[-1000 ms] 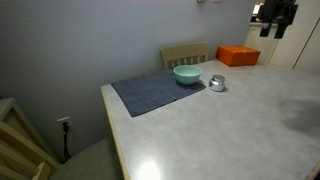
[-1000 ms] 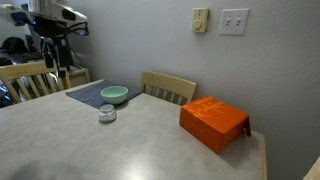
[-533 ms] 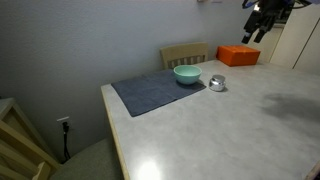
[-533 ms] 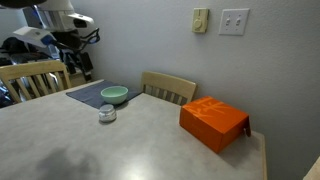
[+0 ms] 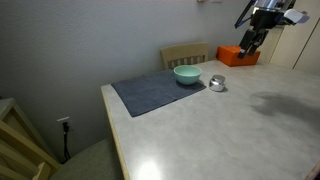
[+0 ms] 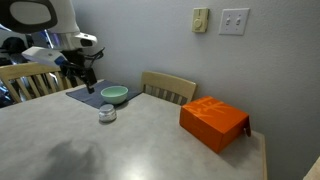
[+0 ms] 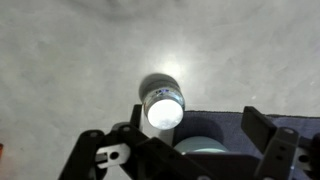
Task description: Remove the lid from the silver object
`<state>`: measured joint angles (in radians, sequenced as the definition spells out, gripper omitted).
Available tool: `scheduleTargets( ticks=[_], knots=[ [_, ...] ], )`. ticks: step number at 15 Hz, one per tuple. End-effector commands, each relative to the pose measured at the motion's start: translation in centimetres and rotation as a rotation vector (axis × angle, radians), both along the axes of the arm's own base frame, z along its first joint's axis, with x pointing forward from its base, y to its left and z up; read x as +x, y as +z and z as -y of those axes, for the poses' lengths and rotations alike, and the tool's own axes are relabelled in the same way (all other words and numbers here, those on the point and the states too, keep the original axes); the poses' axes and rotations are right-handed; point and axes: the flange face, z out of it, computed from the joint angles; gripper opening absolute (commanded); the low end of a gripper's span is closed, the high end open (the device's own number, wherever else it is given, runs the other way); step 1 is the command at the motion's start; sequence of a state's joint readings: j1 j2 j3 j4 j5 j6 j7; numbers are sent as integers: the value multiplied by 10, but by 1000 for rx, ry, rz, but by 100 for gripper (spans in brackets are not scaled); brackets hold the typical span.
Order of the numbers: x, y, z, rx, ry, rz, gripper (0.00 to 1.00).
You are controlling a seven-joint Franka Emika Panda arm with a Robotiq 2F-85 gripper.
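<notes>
The silver object (image 5: 216, 84) is a small shiny metal pot on the table beside the teal bowl (image 5: 187, 74); it shows in both exterior views (image 6: 107, 114). Its round silver lid (image 7: 165, 110) sits on top, bright in the wrist view. My gripper (image 5: 247, 45) hangs high above the table, up and off to one side of the pot, also seen in an exterior view (image 6: 84, 75). In the wrist view its fingers (image 7: 190, 150) are spread wide with nothing between them.
The teal bowl (image 6: 114, 95) stands on a dark grey mat (image 5: 155, 91). An orange box (image 6: 213, 122) lies on the table. A wooden chair (image 6: 168, 88) stands at the table's edge by the wall.
My gripper has come down and moved toward the pot and bowl. The pot, lid, bowl and box have not moved.
</notes>
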<state>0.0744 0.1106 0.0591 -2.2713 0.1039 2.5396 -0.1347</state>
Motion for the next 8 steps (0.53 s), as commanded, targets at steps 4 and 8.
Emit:
scheduleTargets(
  ticks=[4, 8],
  knots=[
    [19, -2, -3, -13, 10, 145, 100],
    [36, -18, -5, -39, 12, 90, 100]
  ],
)
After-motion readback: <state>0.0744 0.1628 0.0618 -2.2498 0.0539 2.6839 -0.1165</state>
